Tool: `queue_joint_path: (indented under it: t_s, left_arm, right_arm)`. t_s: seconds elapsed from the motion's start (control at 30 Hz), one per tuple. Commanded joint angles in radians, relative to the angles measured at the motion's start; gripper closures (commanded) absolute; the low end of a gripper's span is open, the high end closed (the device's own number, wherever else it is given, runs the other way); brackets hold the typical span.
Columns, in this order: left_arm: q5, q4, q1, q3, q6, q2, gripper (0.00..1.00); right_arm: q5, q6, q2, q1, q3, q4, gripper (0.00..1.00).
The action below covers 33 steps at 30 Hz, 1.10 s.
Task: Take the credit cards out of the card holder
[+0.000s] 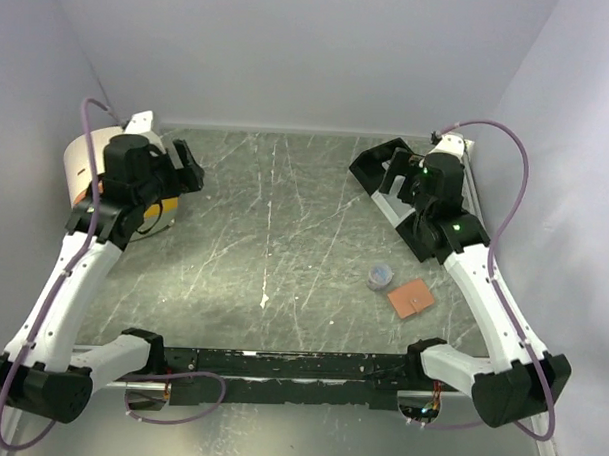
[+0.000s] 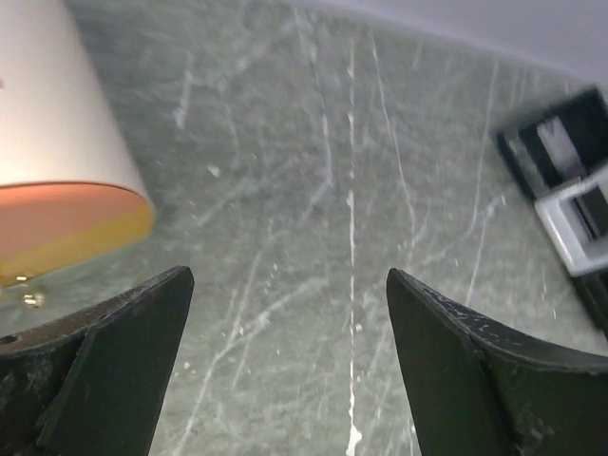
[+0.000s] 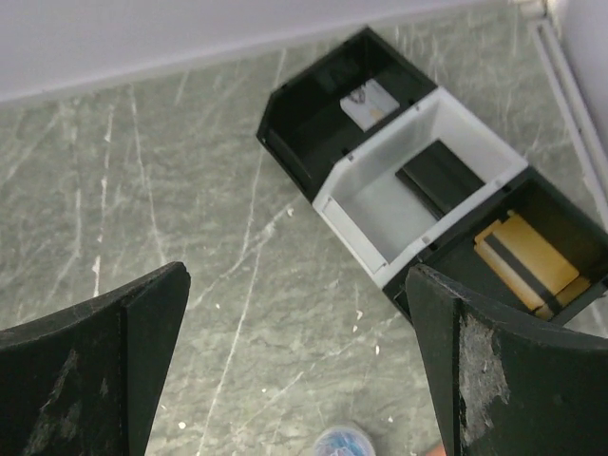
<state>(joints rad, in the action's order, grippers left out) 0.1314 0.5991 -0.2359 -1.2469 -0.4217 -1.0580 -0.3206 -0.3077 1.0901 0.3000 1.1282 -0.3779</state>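
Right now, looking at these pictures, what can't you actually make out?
Card holder: top view, too small to tell whether cards are inside.
Tray: top view, mostly covered by the right arm.
Small bluish object: right wrist view, cut off by the bottom edge; unidentifiable.
White cylinder: left wrist view, blurred, cut off by the left edge.

Scratched green counter (image 1: 284, 237): orange card holder (image 1: 411, 298) beside a small bluish round object (image 1: 380, 278) near the right edge; tray (image 3: 389, 214) far-right corner, white tub (image 1: 85, 158) far-left.
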Motion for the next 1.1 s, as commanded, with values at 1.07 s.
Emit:
queue_joint_path:
  t_s: [1.07]
  left_arm:
    - [-0.211,-0.183,-0.238,0.212,0.030,0.002,0.06]
  right_arm:
    - [0.098,-0.324,0.463,-0.072,0.008,-0.140,0.00]
